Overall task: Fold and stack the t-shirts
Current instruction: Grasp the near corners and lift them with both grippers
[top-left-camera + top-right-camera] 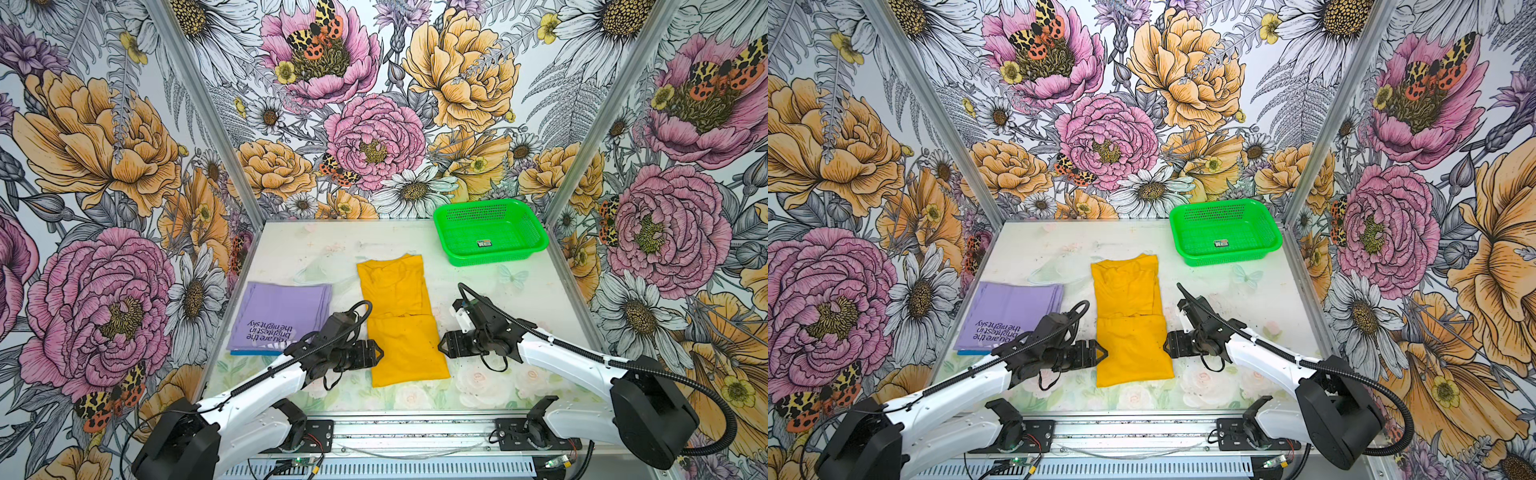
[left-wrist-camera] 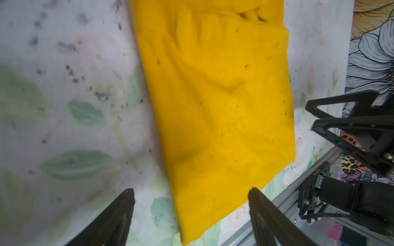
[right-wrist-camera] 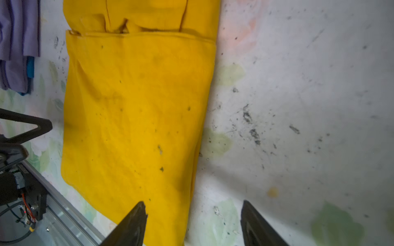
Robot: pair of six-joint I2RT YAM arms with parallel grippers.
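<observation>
On smudged tabletop (image 1: 519, 299), flowered walls (image 1: 374, 124), left pincer (image 1: 377, 353) open, right pincer (image 1: 441, 345) open, flanking yellow t-shirt (image 1: 399, 291)

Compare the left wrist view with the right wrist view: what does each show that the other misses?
Only the left wrist view: the flowered wall. Only the right wrist view: the lavender tee, with a blue tee peeking from under it. Both: the yellow tee lying on the table, the rail, and the left tool and right tool, both open, one at each side of that tee.
</observation>
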